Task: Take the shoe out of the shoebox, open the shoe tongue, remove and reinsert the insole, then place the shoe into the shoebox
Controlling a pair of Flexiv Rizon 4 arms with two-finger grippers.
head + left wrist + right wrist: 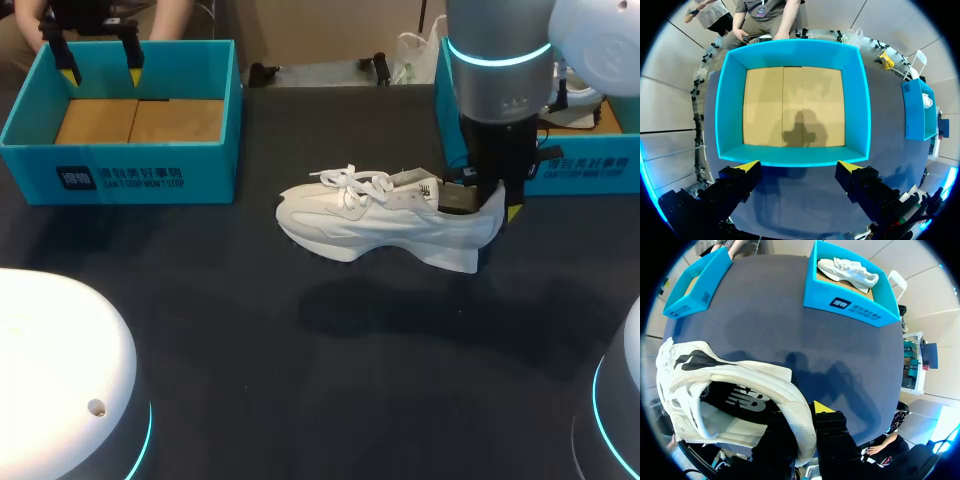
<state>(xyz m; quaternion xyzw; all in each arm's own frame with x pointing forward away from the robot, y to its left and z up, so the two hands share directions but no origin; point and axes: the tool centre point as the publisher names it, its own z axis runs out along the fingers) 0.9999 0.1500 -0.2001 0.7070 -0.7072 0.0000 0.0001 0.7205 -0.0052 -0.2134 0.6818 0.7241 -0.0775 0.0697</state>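
A white shoe (380, 215) hangs above the middle of the dark table, toe to the left, laces loose. My right gripper (492, 205) is shut on the shoe's heel wall (799, 415), one finger inside the shoe and one outside. A dark insole (742, 400) shows inside the shoe. At the far left stands a teal shoebox (130, 165) with a bare cardboard floor (792, 105). My left gripper (100, 72) hangs open over the shoebox's back edge, holding nothing. In the left wrist view, the left gripper (799, 170) has its fingers wide apart above the near wall.
A second teal box (590, 165) stands at the table's far right, with another white shoe (847, 269) lying inside. The shoe's shadow (400, 310) falls on the tabletop in front of it. White arm bases (60, 380) fill the near corners.
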